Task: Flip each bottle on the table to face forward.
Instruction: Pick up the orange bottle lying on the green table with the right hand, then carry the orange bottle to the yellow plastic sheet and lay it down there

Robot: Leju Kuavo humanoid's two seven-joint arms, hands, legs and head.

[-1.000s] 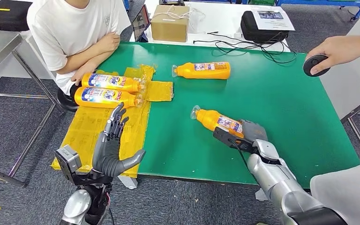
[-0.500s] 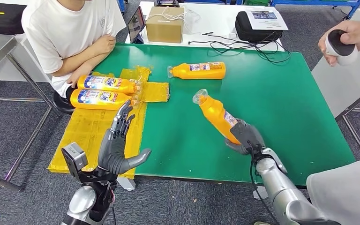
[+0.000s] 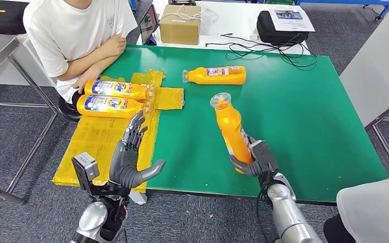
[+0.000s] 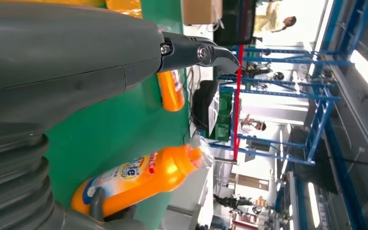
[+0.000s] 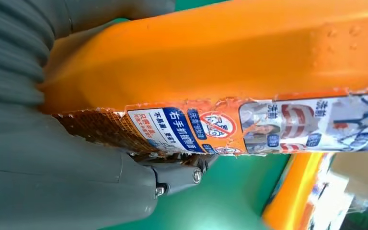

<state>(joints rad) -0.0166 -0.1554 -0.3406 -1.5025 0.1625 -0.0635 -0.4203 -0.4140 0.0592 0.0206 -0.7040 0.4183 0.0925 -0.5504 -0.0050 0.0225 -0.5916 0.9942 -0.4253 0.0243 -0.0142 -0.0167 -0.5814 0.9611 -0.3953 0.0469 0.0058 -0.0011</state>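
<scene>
Right hand (image 3: 255,161) grips the orange bottle (image 3: 231,130) at its base — fingers wrapped round the lower body, bottle tilted up off the green table (image 3: 304,111), cap end pointing away from the robot. Left hand (image 3: 130,157) is empty, fingers spread, over the yellow sheet (image 3: 99,139) near the table's front-left edge — well apart from the held bottle.

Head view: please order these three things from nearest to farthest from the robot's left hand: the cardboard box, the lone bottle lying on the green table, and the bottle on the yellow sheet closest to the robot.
From the left hand:
1. Bottle on the yellow sheet, just ahead of the fingertips, on the table's left side.
2. Lone lying bottle, farther back, toward the middle of the green table.
3. Cardboard box, beyond the table's far edge.
</scene>
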